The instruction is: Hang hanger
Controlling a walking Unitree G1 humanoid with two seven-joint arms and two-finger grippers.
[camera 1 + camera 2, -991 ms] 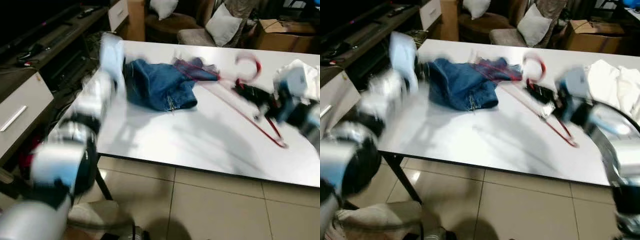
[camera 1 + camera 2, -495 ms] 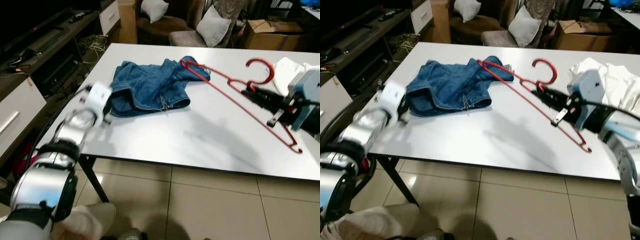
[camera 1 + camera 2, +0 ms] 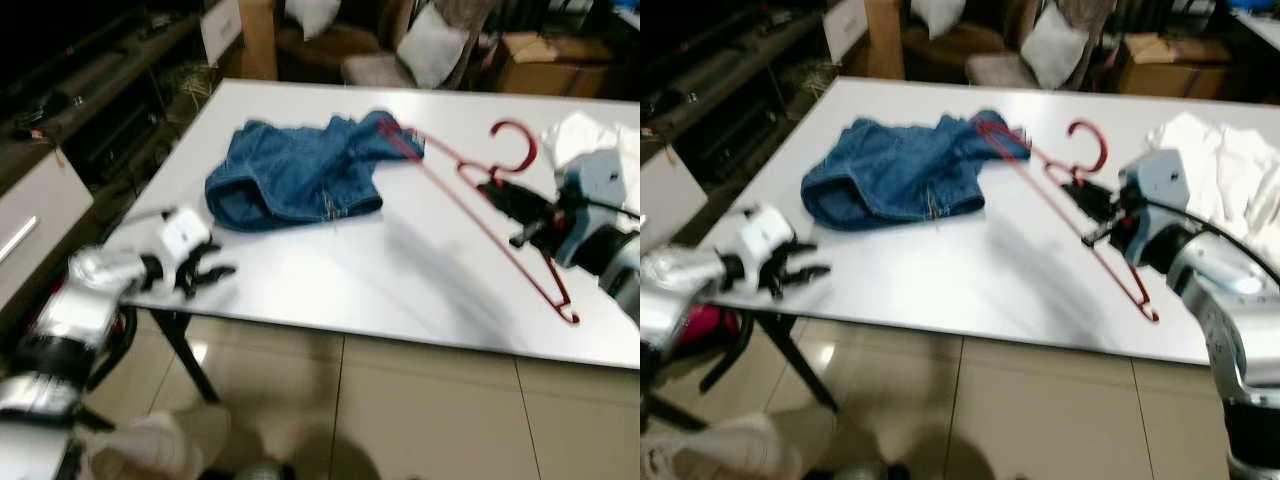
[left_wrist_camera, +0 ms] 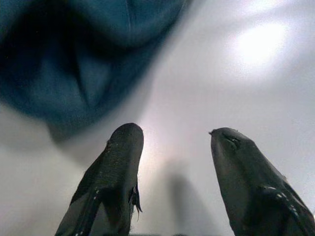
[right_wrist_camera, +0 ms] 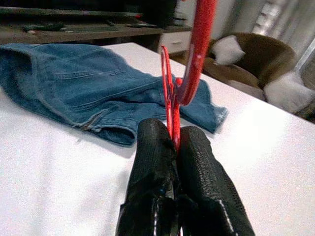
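Observation:
A red hanger [image 5: 201,44] is tilted above the white table [image 3: 350,270], one end hanging in the air near the table's right front edge. My right gripper [image 3: 497,192] is shut on it just below the hook, and the right wrist view shows the red wire pinched between the fingertips [image 5: 157,142]. Blue jeans [image 3: 300,175] lie crumpled at the table's left middle, the hanger's far end reaching over them. My left gripper [image 3: 215,272] hovers open over the table's near left edge, short of the jeans [image 4: 74,59], with nothing between its fingers [image 4: 118,162].
A white cloth [image 3: 575,135] lies at the table's far right. Chairs with cushions [image 3: 430,50] and a cardboard box [image 3: 550,55] stand behind the table. A low cabinet [image 3: 60,110] runs along the left. Tiled floor [image 3: 400,400] lies in front.
My left arm has swung down from above the jeans to the table's near left edge. The right gripper has kept hold of the hanger, which shifted slightly. The camera has moved.

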